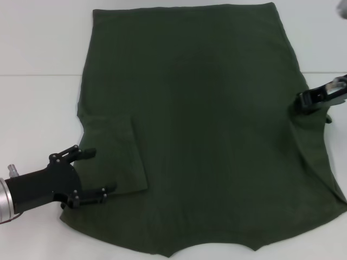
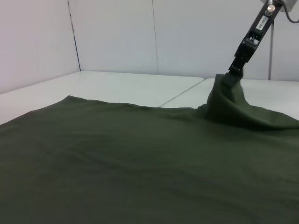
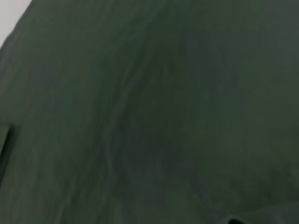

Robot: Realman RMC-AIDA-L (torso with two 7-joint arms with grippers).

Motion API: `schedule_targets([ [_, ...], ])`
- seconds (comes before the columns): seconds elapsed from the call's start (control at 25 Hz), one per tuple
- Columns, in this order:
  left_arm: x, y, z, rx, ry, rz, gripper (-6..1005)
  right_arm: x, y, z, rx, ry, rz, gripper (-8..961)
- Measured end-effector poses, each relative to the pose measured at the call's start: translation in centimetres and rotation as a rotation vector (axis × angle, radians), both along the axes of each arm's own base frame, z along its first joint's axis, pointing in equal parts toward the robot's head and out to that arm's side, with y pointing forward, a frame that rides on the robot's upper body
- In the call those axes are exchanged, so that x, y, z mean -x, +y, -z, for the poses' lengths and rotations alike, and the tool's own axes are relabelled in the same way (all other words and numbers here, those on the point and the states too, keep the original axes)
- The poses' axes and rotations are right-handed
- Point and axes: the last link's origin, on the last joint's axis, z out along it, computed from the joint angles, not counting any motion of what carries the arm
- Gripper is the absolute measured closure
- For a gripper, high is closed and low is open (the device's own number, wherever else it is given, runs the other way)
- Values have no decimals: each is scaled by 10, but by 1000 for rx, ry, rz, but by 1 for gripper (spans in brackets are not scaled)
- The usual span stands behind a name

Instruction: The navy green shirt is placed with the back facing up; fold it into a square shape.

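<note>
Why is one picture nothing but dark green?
The right wrist view sits so close to the navy green shirt that cloth fills it, soft and blurred; the head view is evenly lit, with no glare; the left wrist view shows the right claw pinching cloth.

navy green shirt (image 1: 206,135): matt soft cloth | table (image 1: 38,38): smooth white, slight sheen

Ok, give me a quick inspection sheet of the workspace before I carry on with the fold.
Surface: white table, seam running across it.
Job's things: navy green shirt spread flat, plain side up; left sleeve already folded in onto the body.
Clutter: nothing seen.
Grippers: left gripper open, over the folded sleeve's edge; right gripper shut on the shirt's right edge, lifting a peak of cloth.
Cables: one by the right arm.
Surroundings: plain white wall panels.
</note>
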Motion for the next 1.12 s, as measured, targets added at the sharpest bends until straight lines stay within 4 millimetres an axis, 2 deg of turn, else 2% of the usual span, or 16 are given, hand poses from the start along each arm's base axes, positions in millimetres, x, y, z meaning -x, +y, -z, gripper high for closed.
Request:
schedule_targets([
  [0.16,0,0,0,3,2,1,63,12,1,15,44,-51,-21,860],
  [0.36,1,-1,0,1,1,-3,62,18,0,21,60,-34,-33,845],
  [0.6,3,-3,0,1,2,-10,63,22,-5,19,71,100,-36,610],
  [0.68,3,-3,0,1,1,-12,63,15,-7,11,59,125,-21,520],
  [0.8,3,-3,0,0,-3,-16,63,-6,-11,-5,29,118,47,384],
  [1.0,3,-3,0,0,-3,-16,62,-36,-22,-24,22,60,154,275],
  [1.12,3,-2,0,0,-2,-15,62,-46,-27,-23,36,24,187,210],
])
